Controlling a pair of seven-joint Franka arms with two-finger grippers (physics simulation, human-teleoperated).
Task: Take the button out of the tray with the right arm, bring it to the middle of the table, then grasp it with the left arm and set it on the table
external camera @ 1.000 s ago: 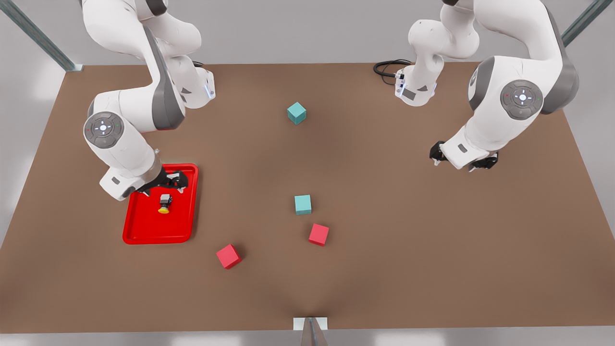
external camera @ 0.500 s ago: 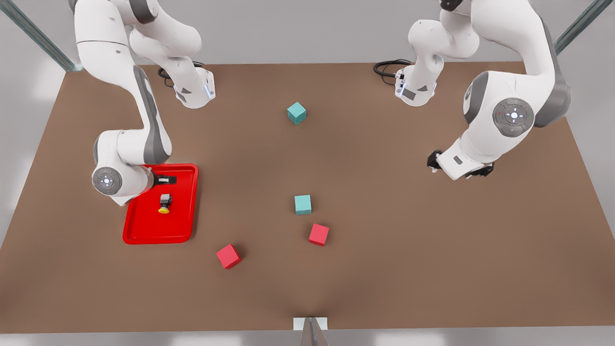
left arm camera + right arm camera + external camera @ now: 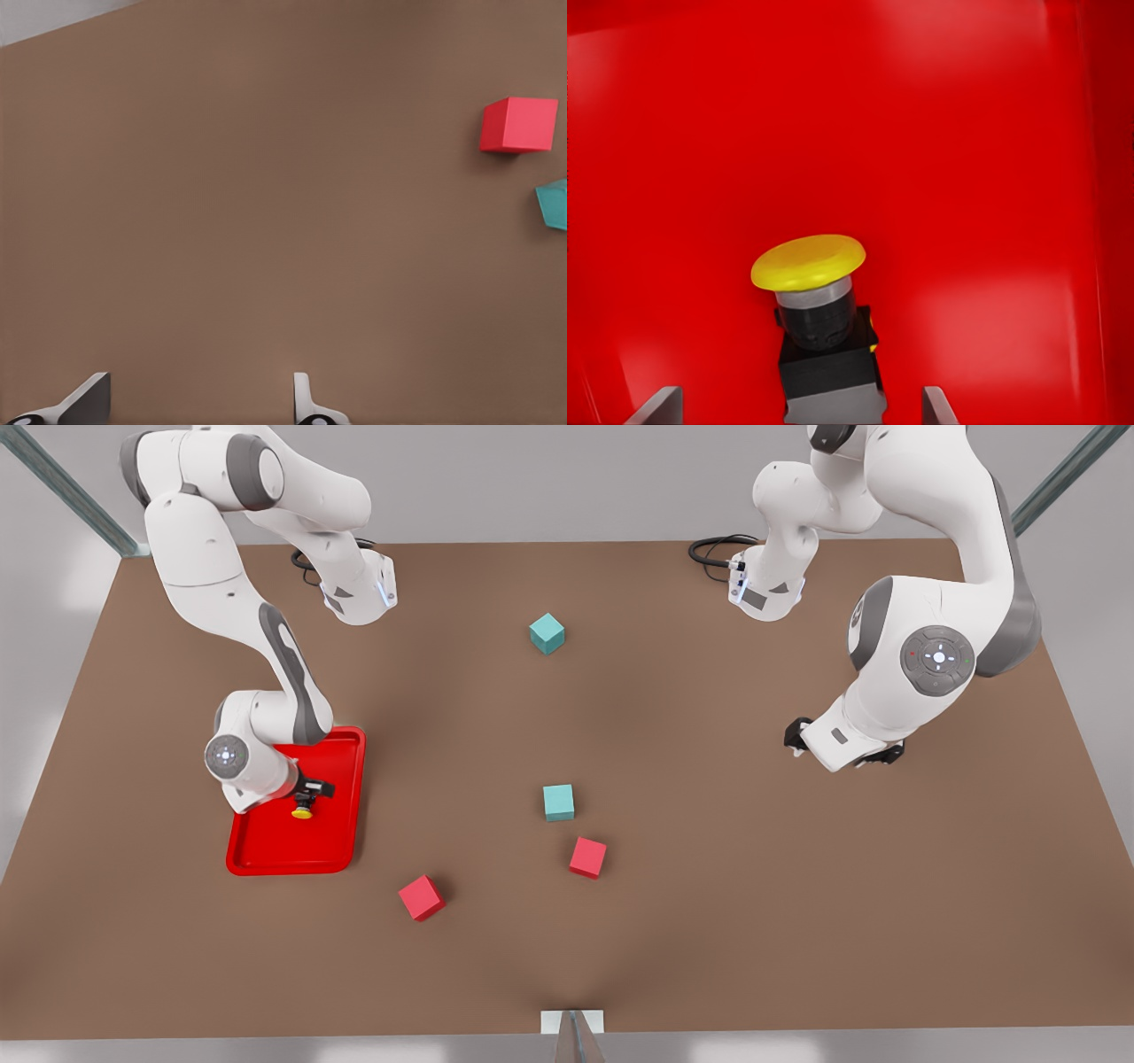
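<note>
Over the tray point(image 3: 341, 841), your right gripper point(image 3: 306, 790) straddles the button point(image 3: 819, 332), fingers point(image 3: 656, 405) spread, nothing gripped. Risk: pads pinch the rounded cap and it squirts out. Left gripper point(image 3: 199, 403), parted, waits above bare table point(image 3: 709, 912).

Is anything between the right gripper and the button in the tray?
Nothing visible. In the right wrist view the button lies on the red tray between the open right gripper fingers, gaps on both sides. The left gripper waits open over bare table.
</note>
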